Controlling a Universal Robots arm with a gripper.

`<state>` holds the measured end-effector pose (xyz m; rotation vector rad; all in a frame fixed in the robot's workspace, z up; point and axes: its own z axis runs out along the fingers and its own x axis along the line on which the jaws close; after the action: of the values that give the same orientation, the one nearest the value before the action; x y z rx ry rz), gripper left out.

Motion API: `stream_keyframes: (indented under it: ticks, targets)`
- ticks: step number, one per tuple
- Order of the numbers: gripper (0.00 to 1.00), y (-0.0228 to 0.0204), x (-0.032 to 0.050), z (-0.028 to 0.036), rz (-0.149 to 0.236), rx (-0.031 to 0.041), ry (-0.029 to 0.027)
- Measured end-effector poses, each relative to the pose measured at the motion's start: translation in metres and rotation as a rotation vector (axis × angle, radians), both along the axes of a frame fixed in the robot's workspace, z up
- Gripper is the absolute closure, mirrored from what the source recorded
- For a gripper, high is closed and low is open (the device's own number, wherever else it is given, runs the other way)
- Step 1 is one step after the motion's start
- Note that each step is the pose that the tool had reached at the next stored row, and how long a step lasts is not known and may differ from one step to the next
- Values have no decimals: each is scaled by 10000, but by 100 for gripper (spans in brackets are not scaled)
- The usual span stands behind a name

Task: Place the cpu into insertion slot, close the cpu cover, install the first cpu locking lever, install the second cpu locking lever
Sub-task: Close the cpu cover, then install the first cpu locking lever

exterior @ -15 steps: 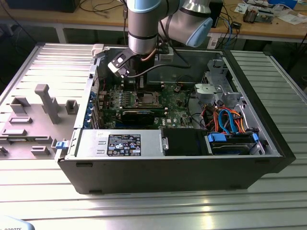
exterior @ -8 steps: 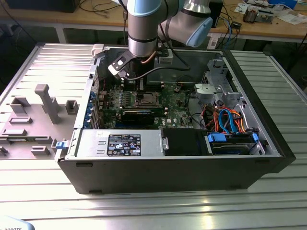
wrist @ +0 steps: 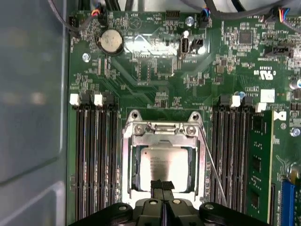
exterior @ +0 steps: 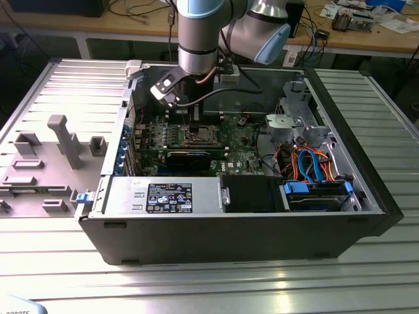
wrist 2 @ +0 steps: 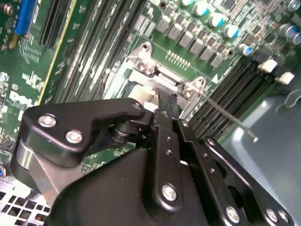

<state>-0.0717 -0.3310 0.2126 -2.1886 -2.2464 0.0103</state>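
Green motherboard (wrist: 155,70), cpu (wrist: 164,162) flat, face up

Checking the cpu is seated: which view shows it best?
First wrist view: it looks straight down on the cpu, grey face framed by the cover. In the second wrist view the gripper covers most of the slot; the exterior view shows it from afar.

Bright overhead light, glare streaks on the ribbed table (exterior: 275,284), shadowed computer case (exterior: 229,239) interior.
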Motion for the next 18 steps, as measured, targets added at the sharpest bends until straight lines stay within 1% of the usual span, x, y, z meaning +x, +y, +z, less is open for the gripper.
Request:
stream_keyframes:
  ticks: [1, 4, 18]
  targets:
    - [89, 0, 23, -1, 1, 0, 0]
    - [89, 1, 157, -5, 1, 1, -1]
    - [89, 2, 176, -5, 0, 2, -1]
